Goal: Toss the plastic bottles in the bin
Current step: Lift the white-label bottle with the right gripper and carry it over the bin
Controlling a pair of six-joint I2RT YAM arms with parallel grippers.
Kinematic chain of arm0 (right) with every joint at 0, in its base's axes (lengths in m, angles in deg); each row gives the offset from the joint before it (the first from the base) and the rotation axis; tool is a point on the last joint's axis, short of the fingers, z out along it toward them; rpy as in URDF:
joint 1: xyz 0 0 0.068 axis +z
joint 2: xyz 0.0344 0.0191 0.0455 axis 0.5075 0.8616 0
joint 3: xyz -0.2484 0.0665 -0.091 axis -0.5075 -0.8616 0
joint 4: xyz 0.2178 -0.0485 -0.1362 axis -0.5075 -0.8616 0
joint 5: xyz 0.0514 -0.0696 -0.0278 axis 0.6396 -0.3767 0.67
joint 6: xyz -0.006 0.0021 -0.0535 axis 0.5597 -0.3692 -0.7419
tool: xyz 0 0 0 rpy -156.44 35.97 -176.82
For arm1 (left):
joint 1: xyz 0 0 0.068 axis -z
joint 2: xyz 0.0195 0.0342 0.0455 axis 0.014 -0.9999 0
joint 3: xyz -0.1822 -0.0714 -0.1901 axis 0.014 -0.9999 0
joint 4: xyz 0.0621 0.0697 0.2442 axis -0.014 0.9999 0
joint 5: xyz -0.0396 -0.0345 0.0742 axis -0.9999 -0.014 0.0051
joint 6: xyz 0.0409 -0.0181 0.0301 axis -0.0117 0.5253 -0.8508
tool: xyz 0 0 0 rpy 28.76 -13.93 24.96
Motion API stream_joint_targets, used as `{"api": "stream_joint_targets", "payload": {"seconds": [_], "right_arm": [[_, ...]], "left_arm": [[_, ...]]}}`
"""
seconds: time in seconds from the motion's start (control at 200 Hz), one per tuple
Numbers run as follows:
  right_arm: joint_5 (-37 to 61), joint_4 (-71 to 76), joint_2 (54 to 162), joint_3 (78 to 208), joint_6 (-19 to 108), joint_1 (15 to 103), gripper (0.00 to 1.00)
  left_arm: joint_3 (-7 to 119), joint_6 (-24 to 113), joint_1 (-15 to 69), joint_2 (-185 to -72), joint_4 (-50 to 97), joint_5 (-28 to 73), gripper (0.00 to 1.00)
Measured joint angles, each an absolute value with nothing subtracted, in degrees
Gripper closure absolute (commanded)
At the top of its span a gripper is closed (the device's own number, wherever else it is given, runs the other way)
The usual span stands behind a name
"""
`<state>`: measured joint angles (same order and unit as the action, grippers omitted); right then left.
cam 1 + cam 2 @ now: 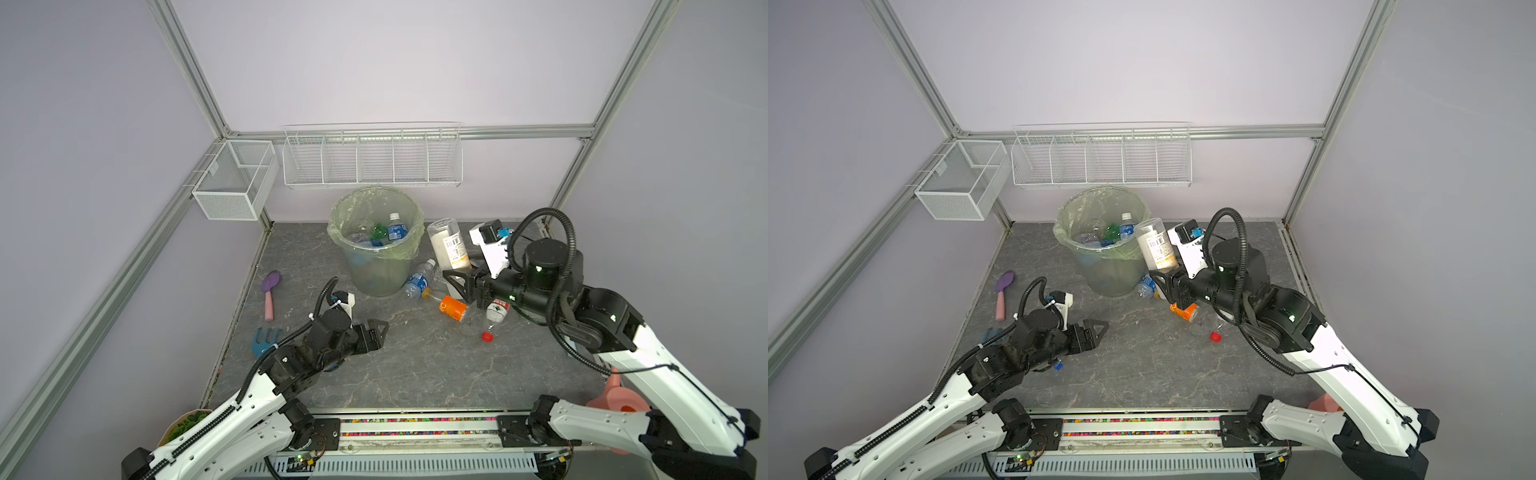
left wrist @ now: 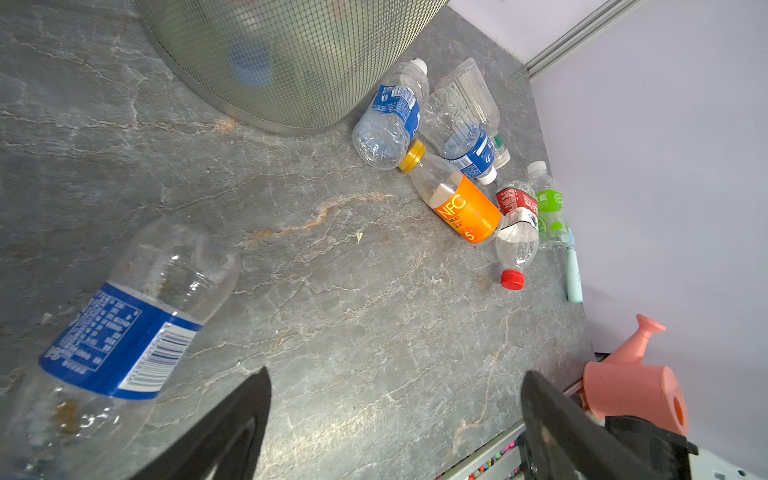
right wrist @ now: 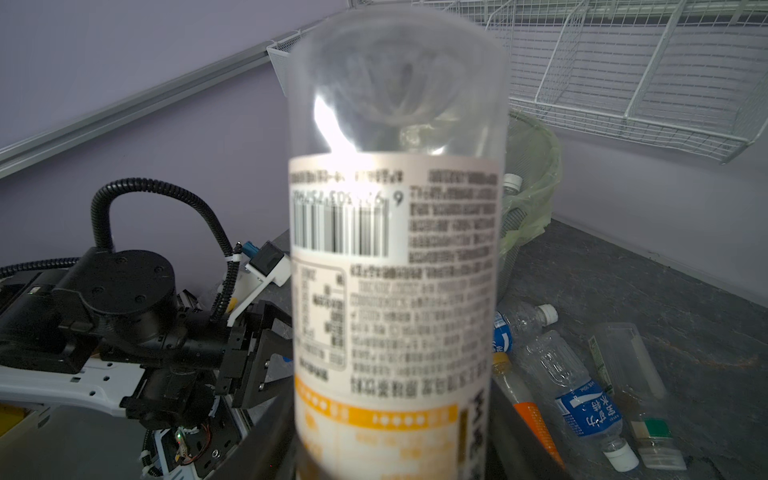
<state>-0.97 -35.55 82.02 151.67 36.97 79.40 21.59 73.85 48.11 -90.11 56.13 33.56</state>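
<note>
Your right gripper is clamped on a white-labelled bottle, held base-up just right of the bin, which holds several bottles. An orange bottle and others lie on the table right of it. Your left gripper hangs with jaws wide apart, near left, a blue-labelled bottle beside it.

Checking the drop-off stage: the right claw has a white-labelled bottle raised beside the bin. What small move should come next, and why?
Probably carry the right claw sideways until the white-labelled bottle is over the opening of the bin. The claw grips its lower end, and in a top view it stands outside the rim, right of the bin, so releasing here would likely miss.
</note>
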Motion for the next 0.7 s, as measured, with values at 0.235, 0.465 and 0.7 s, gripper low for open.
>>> {"api": "stream_joint_targets", "payload": {"seconds": [0.235, 0.465, 0.7], "right_arm": [[-1.47, -35.97, 84.2, 157.49, 35.55, 79.78, 0.93], [-1.47, -36.82, 91.0, 166.58, 33.3, 80.19, 0.93], [-1.8, -37.28, 97.32, 176.61, 31.07, 80.61, 0.93]], "left_arm": [[22.36, 73.78, 49.62, -92.49, 55.1, 34.77, 0.07], [22.93, 73.63, 50.73, -92.41, 55.08, 35.79, 0.07], [22.99, 73.5, 51.02, -90.4, 56.33, 36.65, 0.07]]}}
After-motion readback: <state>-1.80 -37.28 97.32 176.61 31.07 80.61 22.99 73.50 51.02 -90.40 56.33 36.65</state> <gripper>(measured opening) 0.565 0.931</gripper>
